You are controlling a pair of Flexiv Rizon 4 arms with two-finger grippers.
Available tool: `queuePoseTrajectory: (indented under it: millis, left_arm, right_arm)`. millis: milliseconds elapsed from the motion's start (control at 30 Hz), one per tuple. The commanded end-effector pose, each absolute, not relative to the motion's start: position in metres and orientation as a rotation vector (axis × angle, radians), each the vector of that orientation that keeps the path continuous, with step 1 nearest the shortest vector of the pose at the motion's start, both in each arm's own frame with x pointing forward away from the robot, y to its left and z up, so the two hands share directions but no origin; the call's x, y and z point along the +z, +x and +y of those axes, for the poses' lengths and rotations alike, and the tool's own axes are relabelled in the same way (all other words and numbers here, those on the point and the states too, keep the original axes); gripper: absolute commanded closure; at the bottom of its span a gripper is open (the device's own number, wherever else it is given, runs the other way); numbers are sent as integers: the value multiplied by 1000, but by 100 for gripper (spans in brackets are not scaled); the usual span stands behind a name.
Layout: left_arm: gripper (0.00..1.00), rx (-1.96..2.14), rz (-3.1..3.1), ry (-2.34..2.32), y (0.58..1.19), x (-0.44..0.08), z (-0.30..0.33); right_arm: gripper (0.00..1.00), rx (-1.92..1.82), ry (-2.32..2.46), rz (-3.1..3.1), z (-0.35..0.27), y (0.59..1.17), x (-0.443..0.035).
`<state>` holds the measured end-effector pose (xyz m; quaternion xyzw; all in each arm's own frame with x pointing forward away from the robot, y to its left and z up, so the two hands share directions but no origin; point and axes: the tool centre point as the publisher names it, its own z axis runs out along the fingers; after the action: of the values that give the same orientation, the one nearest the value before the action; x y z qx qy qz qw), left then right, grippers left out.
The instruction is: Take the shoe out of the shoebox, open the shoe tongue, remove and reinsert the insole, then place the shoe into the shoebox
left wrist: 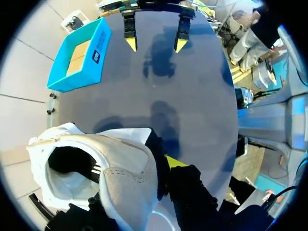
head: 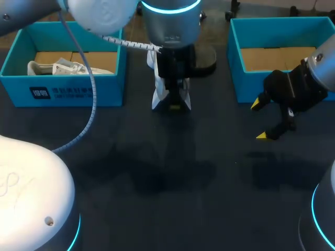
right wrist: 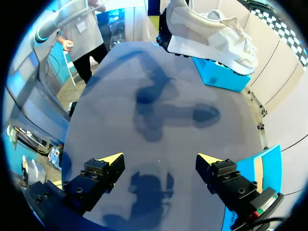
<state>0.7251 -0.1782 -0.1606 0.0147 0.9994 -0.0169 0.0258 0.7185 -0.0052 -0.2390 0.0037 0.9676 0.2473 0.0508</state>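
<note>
White shoe (left wrist: 120,168) hangs clear of desk (head: 172,178), pinched at its opening by left fingers (left wrist: 175,161), midway between left shoebox (head: 68,89) and right shoebox (head: 282,23). Right fingers (right wrist: 111,160) are spread, empty, over desk just beside right shoebox. Second shoe (head: 57,67) lies in left shoebox.
</note>
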Motion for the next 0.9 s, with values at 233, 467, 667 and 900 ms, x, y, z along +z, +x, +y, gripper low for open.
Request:
queuePoseTrajectory:
  millis: [233,467,667,900]
  left_arm:
    - [100,-64,3086,160,760,-145,-149]
    - [100,-26,3071,264,781,-147,-128]
    - [100,26,3080,353,799,-153,-108]
    - [100,1,3072,375,820,-145,-76]
  right_arm:
    - [0,750,12,2944,-5,718,-239]
    - [0,750,12,2944,-5,718,-239]
    - [0,750,12,2944,-5,718,-239]
    - [0,750,12,2944,-5,718,-239]
